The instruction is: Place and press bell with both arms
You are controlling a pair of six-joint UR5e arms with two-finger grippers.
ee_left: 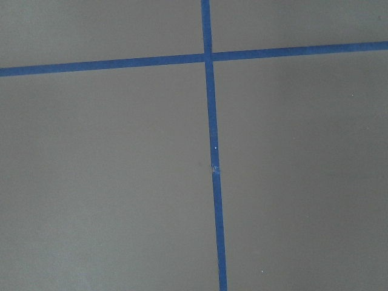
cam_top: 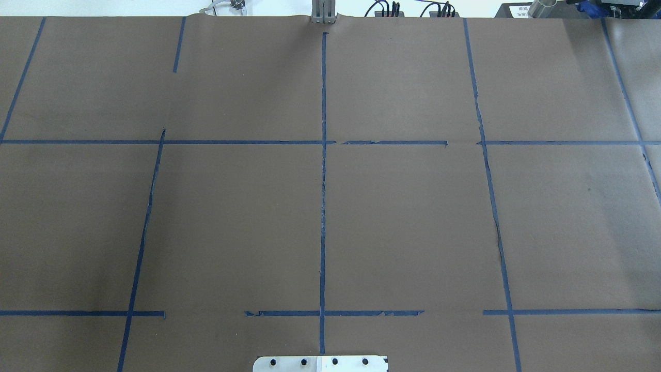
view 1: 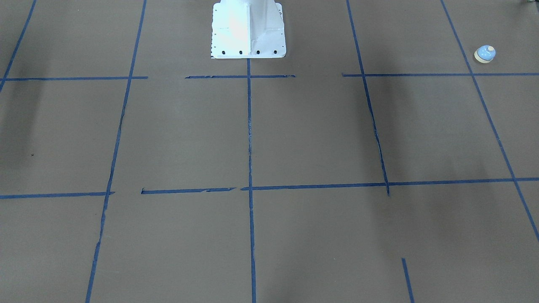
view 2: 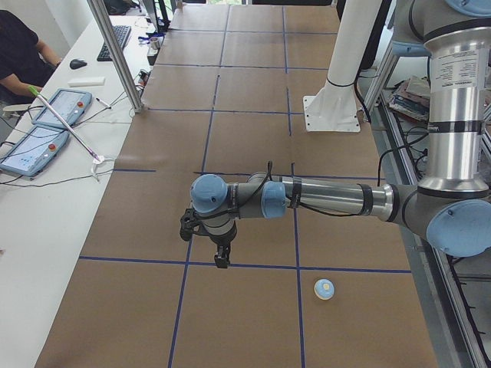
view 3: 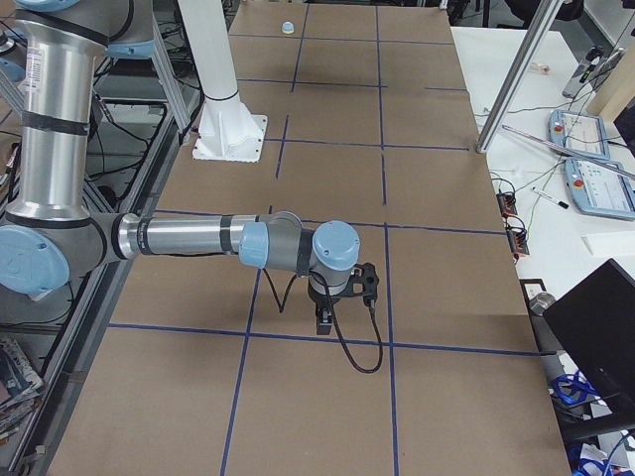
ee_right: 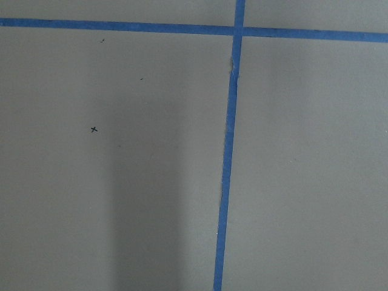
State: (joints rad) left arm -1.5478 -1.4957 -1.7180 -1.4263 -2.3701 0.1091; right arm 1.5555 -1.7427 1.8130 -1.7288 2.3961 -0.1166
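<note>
The bell (view 1: 484, 54), light-blue dome on a cream base, stands alone on the brown table near the robot's left end; it also shows in the side views as the bell (view 2: 324, 288) and far off as the bell (view 3: 288, 27). My left gripper (view 2: 221, 261) points down above the table, apart from the bell, which lies toward the robot side of it. My right gripper (view 3: 323, 322) hangs likewise over a tape line at the other end. Whether either is open or shut I cannot tell. Both wrist views show only table and tape.
The white pedestal (view 1: 248, 29) stands mid-table on the robot's side. Blue tape lines (cam_top: 323, 206) grid the brown surface. A white side desk (view 2: 46, 192) with pendants, cables and a seated person runs along the far edge, with a metal post (view 2: 115, 54).
</note>
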